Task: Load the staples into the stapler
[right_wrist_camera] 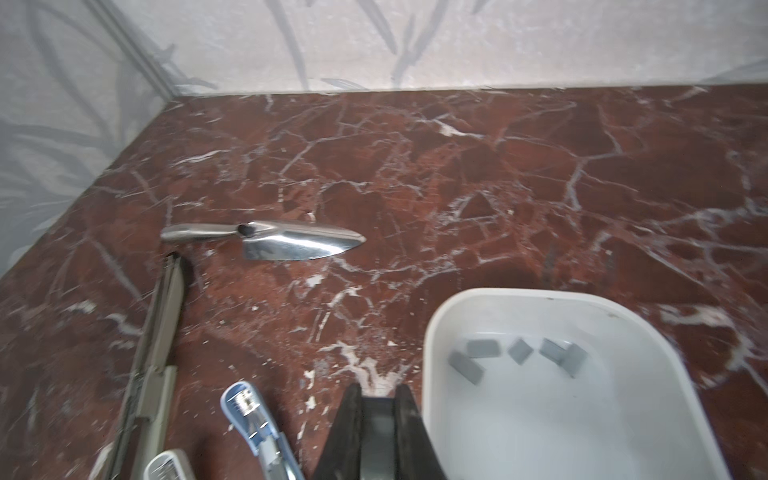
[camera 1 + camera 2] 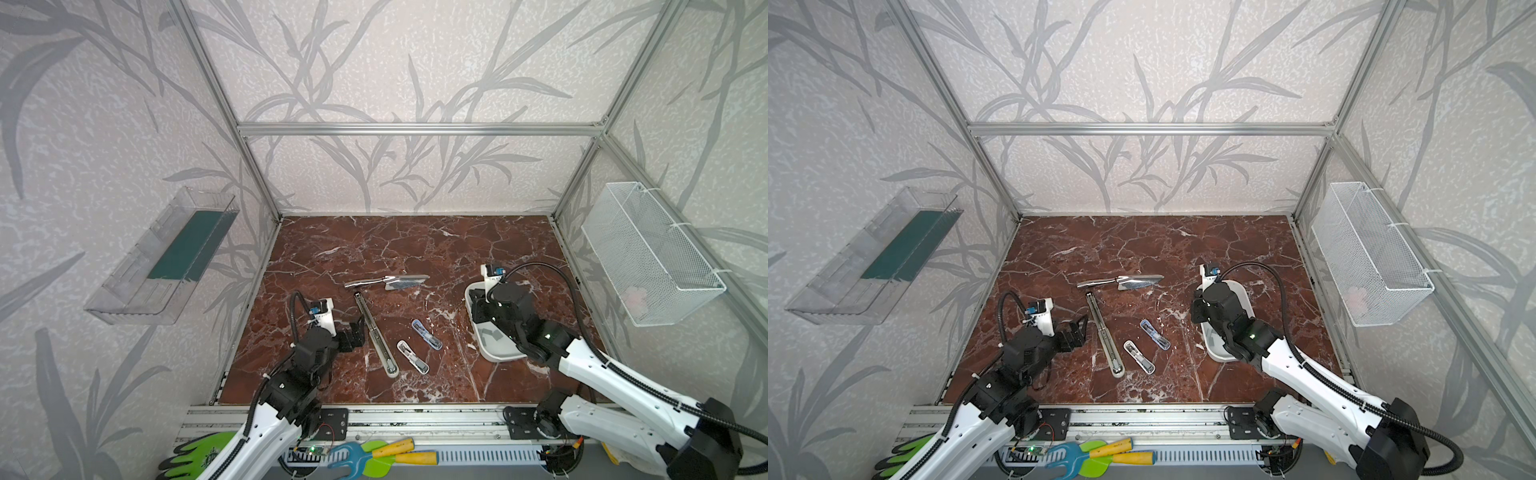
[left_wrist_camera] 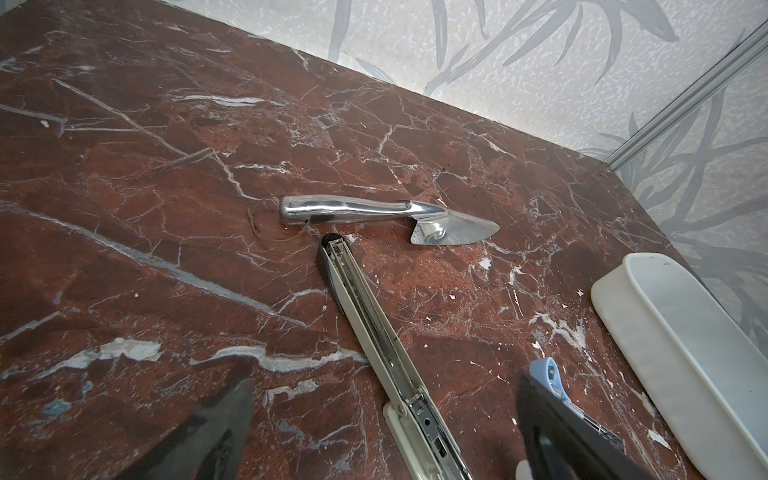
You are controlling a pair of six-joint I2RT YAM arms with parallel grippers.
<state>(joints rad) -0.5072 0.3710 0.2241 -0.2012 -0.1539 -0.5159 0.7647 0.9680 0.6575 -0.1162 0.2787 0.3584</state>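
Looking at this left to right: a clear plastic bin (image 2: 162, 257) hangs on the side wall and isn't part of the job. Then there's the left gripper (image 2: 357, 329), jaws spread wide and holding nothing, just beside the far half of the long stapler (image 2: 374, 336). That stapler is a skinny cream-and-steel thing, flipped open flat on the red marble-look table (image 2: 332, 249) so its narrow metal channel faces up. Just past its far tip lies a chrome trowel (image 2: 386, 282), smooth and mirror-shiny. Next come two little staplers, a white one (image 2: 412, 356) and a blue one (image 2: 427, 333), plastic shells with metal guts, both near the long one.

Over on the right is the white tray (image 1: 540, 294), matte plastic with rounded corners. The staples (image 1: 519, 351) are scattered on its floor, small flat dull-grey blocks. The right gripper (image 1: 378, 392) sits just outside the tray's rim, pinched almost shut. It looks like a grey staple strip (image 1: 377, 428) is caught between the pads, though it's blurry so I wouldn't swear to it. A wire mesh basket (image 2: 652, 253) hangs on the right wall.

My read: this is the carry step, strip picked but not loaded. The next move needs the strip lined up lengthwise with an open channel and lowered in square. The left gripper probably ought to pin the stapler so it doesn't skate on that slick top.
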